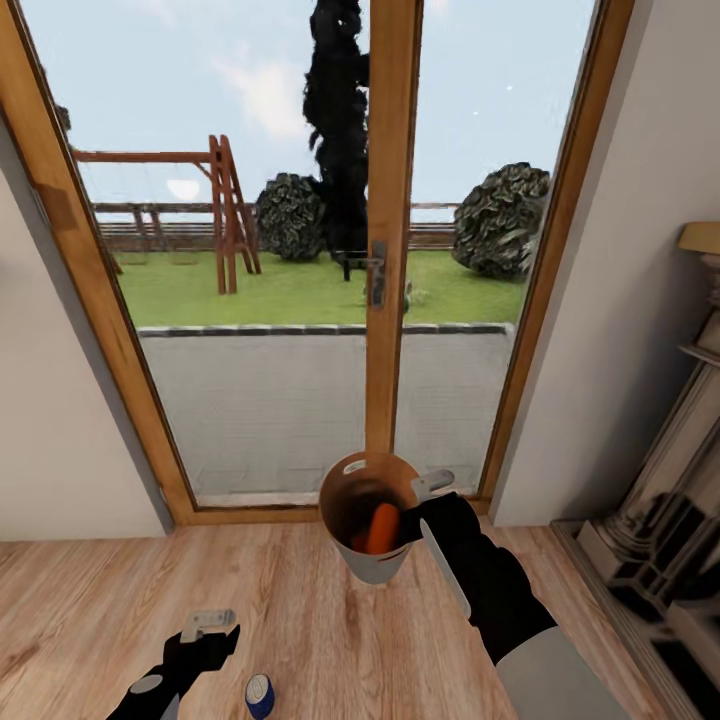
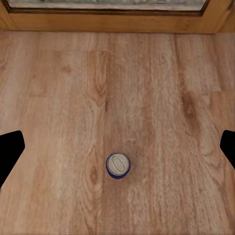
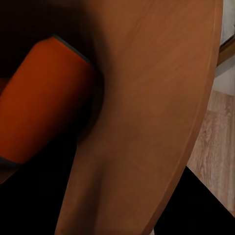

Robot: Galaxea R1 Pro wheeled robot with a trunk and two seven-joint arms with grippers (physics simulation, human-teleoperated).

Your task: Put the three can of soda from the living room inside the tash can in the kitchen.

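The left hand (image 1: 210, 630) hangs low over the wood plank floor (image 1: 90, 590) with its fingers spread wide and nothing between them; the blue soda can (image 1: 259, 695) stands upright on the floor just beside and below it, apart from both fingers; in the left wrist view the blue soda can (image 2: 118, 165) sits roughly midway between the two dark fingertips, grey top up. The right hand (image 1: 428, 505) grips the rim of the trash can (image 1: 350, 555), which it holds up off the floor in front of the glass door (image 1: 300, 300); an orange soda can (image 1: 381, 528) leans inside it, and the right wrist view shows that orange soda can (image 3: 44, 103) lying against the brown inner wall; whether a second orange one lies beneath cannot be told.

The step in hand looks like picking up the blue can; to do it well, the left hand should drop straight down with the can centred, close on its body rather than its top, and avoid nudging it, since an upright can tips and rolls easily; the right hand should keep the bin level so the orange can stays inside.
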